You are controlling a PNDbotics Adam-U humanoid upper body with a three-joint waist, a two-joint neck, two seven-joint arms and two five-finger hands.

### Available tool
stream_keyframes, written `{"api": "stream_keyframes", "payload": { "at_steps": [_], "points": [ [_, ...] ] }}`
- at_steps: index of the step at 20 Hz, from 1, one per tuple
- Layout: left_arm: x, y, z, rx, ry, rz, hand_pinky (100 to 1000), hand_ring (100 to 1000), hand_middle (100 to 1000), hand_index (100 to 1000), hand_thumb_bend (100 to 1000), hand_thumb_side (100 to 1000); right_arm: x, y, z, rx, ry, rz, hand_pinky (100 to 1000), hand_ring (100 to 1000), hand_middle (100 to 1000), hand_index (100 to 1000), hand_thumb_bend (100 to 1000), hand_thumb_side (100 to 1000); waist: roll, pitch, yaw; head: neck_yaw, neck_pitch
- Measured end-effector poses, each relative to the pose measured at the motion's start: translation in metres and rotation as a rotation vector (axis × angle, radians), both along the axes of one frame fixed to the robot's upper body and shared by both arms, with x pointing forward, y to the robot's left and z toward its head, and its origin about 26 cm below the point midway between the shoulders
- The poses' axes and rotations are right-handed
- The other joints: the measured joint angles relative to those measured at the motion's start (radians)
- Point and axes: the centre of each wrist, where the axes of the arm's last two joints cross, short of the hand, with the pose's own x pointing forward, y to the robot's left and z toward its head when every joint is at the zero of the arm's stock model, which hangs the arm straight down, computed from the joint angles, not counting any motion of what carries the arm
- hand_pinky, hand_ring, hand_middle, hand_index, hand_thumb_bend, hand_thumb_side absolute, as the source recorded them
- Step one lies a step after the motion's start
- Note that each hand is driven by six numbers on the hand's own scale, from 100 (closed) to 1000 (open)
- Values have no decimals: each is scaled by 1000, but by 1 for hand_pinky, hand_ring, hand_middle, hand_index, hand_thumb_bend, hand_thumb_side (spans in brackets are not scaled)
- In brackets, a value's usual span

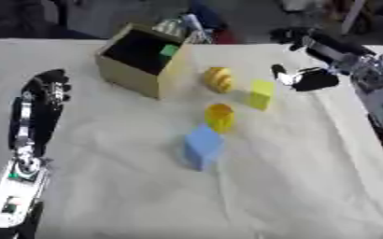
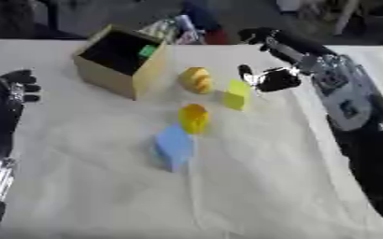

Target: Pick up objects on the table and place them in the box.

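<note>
Lying before one box (image 1: 138, 70): three yellow pieces (image 1: 220, 116), one blue block (image 1: 202, 147); both robot hands (image 2: 273, 78) empty, fingers apart.

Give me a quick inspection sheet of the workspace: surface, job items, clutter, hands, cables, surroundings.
Surface: white cloth-covered table, wrinkled.
Job's things: open tan cardboard box at the far left, something green inside it; yellow ridged round object beside the box; yellow-green cube to its right; yellow cylinder nearer; light blue block nearest.
Clutter: nothing seen on the cloth.
Hands: left hand idle at the left edge, fingers bent; right hand just right of the yellow-green cube, apart from it, fingers too blurred to judge.
Cables: nothing seen.
Surroundings: dark indistinct items past the far edge, behind the box.
</note>
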Motion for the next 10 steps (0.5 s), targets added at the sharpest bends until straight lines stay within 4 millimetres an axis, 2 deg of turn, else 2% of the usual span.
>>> {"api": "stream_keyframes", "payload": {
  "at_steps": [5, 6, 9, 10],
  "points": [
    [0, 0, 0, 1, 0, -4, 653, 668, 635, 751, 100, 747, 3, -3, -7, -28, 20, -7, 844, 927, 914, 1000, 100, 268, 0, 0, 0, -1, 0],
    [0, 0, 0, 2, 0, -5, 653, 668, 636, 751, 100, 747, 4, -3, -7, -35, 21, -6, 860, 948, 939, 1000, 100, 240, 0, 0, 1, -1, 0],
    [0, 0, 0, 2, 1, -8, 653, 668, 636, 751, 100, 748, 6, -4, -8, -63, 33, -8, 892, 988, 978, 1000, 100, 285, 0, 0, 2, -2, 0],
    [0, 0, 0, 2, 2, -8, 653, 668, 635, 751, 100, 748, 7, -3, -10, -78, 40, -8, 906, 1000, 995, 1000, 100, 343, 0, 0, 3, -2, 0]
  ]
}}
